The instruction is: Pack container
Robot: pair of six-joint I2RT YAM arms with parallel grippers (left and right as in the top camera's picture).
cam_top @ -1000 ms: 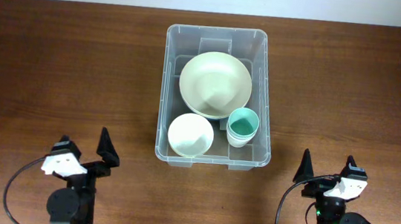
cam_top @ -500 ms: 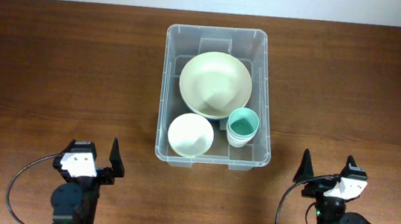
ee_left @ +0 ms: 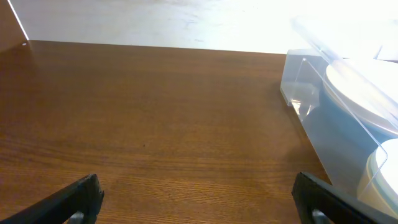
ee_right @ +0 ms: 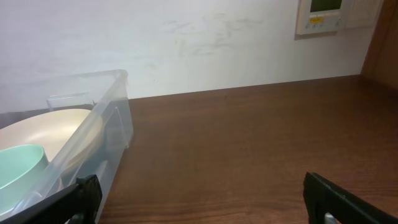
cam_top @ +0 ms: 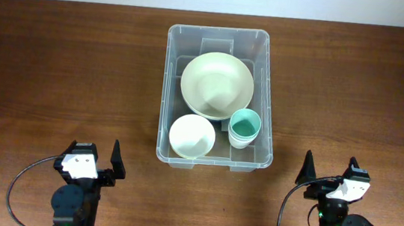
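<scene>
well, the container [cam_top: 165, 87] sits mid desk [cam_top: 57, 60], toward the far side, its long way running near to far. inside it a big bowl [cam_top: 217, 85], pale cream, fills the far half. a small bowl [cam_top: 192, 137], white, lies in the near left corner. a cup [cam_top: 245, 126], teal, stands upright in the near right corner, just beside the small bowl. from above its rim meets the big bowl's edge, but i cannot tell whether they touch.

the left hand [cam_top: 97, 155] is at the near left of the desk, well apart from the container, fingers spread wide with nothing between them. the right hand [cam_top: 329, 168] is at the near right, likewise wide and holding nothing.

the left wrist view shows brown wood ahead and the container's clear side off to the right. the right wrist view has the container at the left, the wall [ee_right: 186, 43] behind it and a pale panel [ee_right: 320, 17] on that at far right.
</scene>
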